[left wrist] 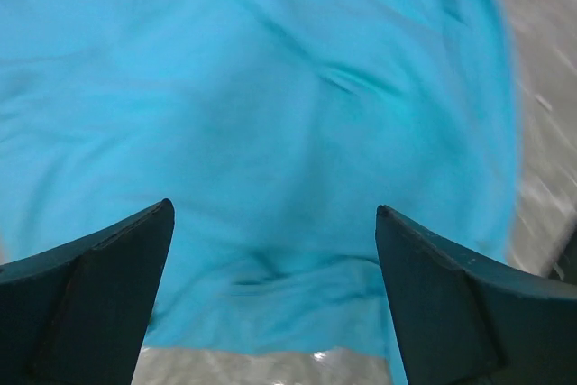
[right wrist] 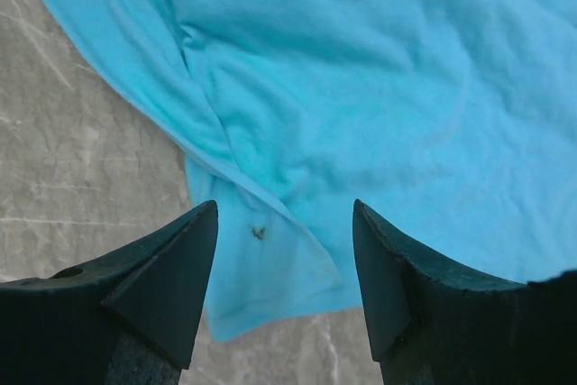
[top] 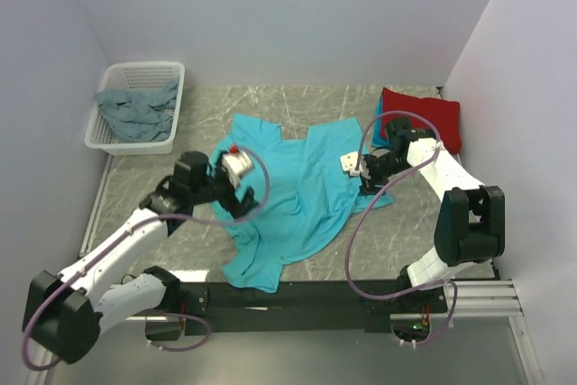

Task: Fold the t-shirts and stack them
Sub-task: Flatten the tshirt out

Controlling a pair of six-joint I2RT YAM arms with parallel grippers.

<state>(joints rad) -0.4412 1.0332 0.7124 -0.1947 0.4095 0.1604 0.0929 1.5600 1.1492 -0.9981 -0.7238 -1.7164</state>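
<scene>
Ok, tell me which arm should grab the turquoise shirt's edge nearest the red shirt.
Right. The right gripper, open, hangs over that edge of the turquoise shirt, near the red shirt; the left gripper is over the far side, towards the basket.

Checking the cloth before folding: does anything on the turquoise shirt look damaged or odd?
Yes: the turquoise t-shirt has a small dark mark near its edge in the right wrist view, stain or hole unclear.

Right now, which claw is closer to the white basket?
Left. The left gripper is over the turquoise shirt, on its side toward the basket; the right gripper is across that shirt, near the red shirt.
</scene>
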